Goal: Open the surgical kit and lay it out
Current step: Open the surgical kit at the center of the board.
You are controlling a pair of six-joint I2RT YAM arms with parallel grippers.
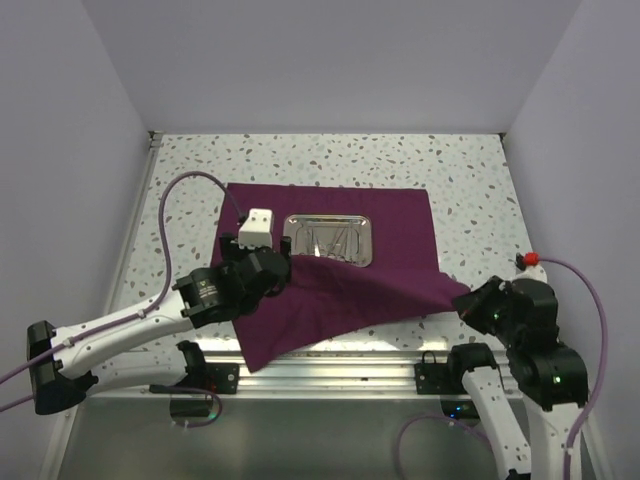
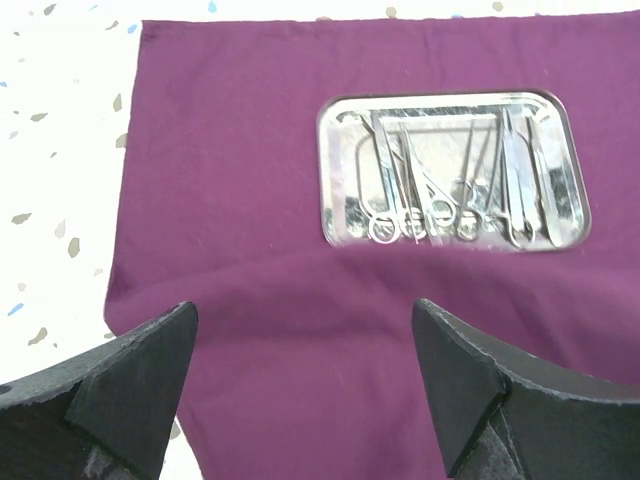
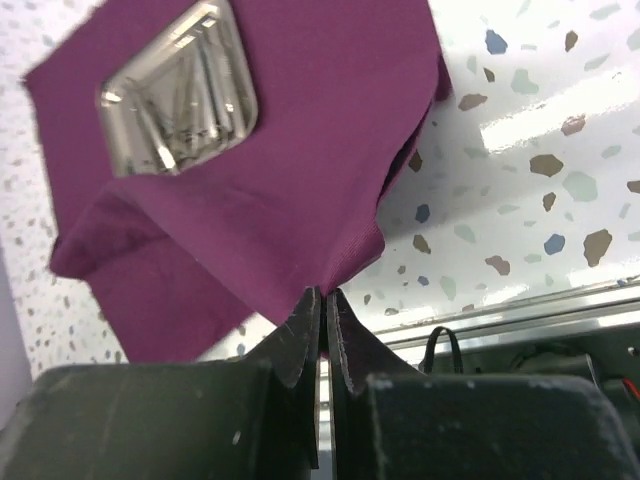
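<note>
The surgical kit's dark purple cloth wrap [image 1: 340,290] lies spread on the speckled table, a shiny steel tray [image 1: 329,240] resting on it. Inside the tray [image 2: 450,170] lie ring-handled scissors or forceps [image 2: 420,200] and thin tweezers [image 2: 520,180]. My left gripper [image 2: 305,330] hangs open well above the cloth's near left part, nothing between its fingers. My right gripper [image 3: 323,297] is shut on the cloth's [image 3: 250,200] near right corner and holds it lifted off the table, so the cloth rises in a fold toward it [image 1: 465,300].
A white block [image 1: 262,225] on the left arm's wrist stands beside the tray's left end. A metal rail [image 1: 330,365] runs along the near table edge. Grey walls close in the left, right and back sides.
</note>
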